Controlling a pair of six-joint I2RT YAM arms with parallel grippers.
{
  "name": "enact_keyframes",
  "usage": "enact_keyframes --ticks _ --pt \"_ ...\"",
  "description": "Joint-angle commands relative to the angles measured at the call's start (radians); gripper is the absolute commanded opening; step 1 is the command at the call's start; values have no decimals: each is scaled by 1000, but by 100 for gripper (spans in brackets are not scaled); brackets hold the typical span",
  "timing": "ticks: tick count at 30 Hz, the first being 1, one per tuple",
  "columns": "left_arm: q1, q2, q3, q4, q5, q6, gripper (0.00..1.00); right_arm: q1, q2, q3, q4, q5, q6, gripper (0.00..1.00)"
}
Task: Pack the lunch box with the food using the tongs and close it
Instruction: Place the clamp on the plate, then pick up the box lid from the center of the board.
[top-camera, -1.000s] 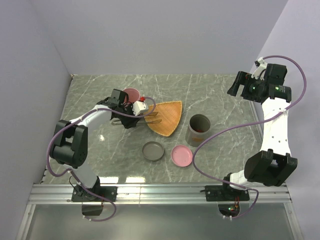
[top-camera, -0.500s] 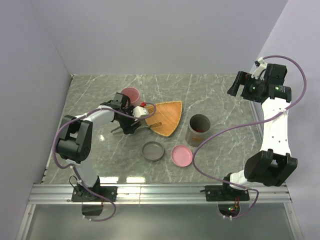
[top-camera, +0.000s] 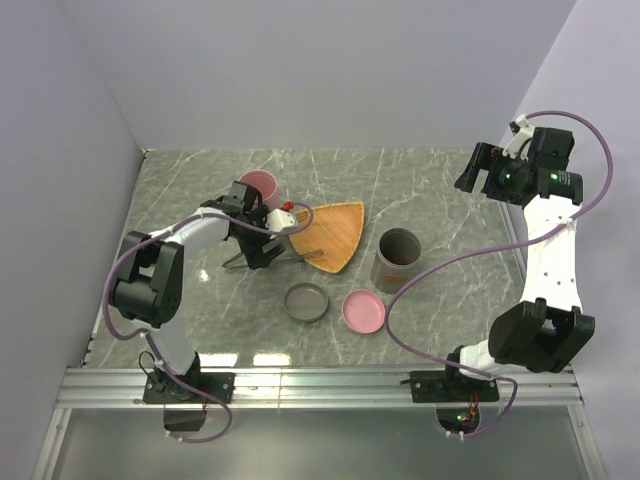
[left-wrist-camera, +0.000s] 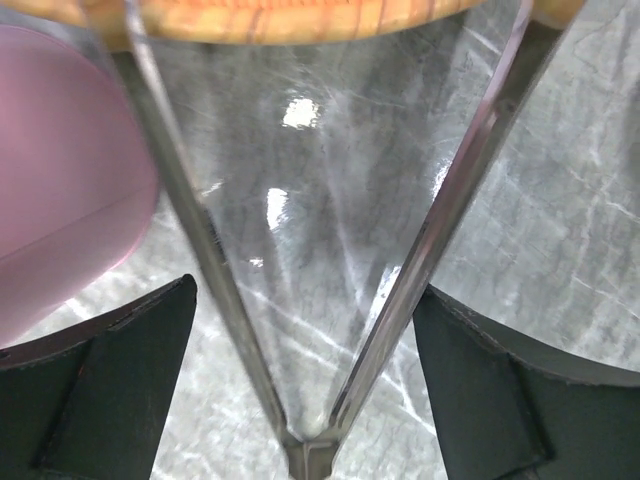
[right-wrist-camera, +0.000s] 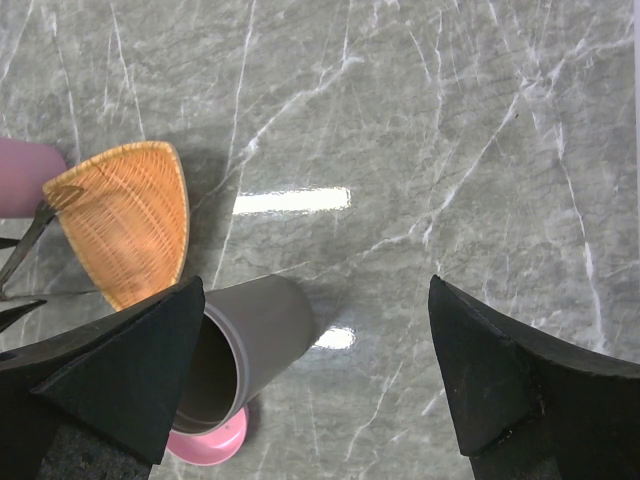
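Now you see one tongs (left-wrist-camera: 445, 205) between the left gripper's (left-wrist-camera: 302, 290) spread jaws, one plate (top-camera: 335, 236); right gripper (right-wrist-camera: 315, 290) gapes empty.

Orange woven plate (right-wrist-camera: 120, 225) sits at 9 o'clock, gray tub (right-wrist-camera: 255, 335) just beside it at 7, pink lid (right-wrist-camera: 210, 442) peeking out under that.

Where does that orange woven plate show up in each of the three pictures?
Top external: the orange woven plate sits near the centre of the picture.
Left wrist: only its rim shows, along the top edge.
Right wrist: it lies at the left.
Shared landmark: the pink container beside the plate.
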Motion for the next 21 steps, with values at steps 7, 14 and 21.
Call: enact_keyframes --ticks 7,14,21 --pt "-15 -140 120 -90 37 -44 98 -4 -11 29 -4 -7 -18 100" --pt "-18 -292 172 -165 65 -87 99 -3 -32 61 -46 -62 -133 100" --pt "-94 -549 88 -252 232 72 99 -3 -87 38 -105 -170 -232 100"
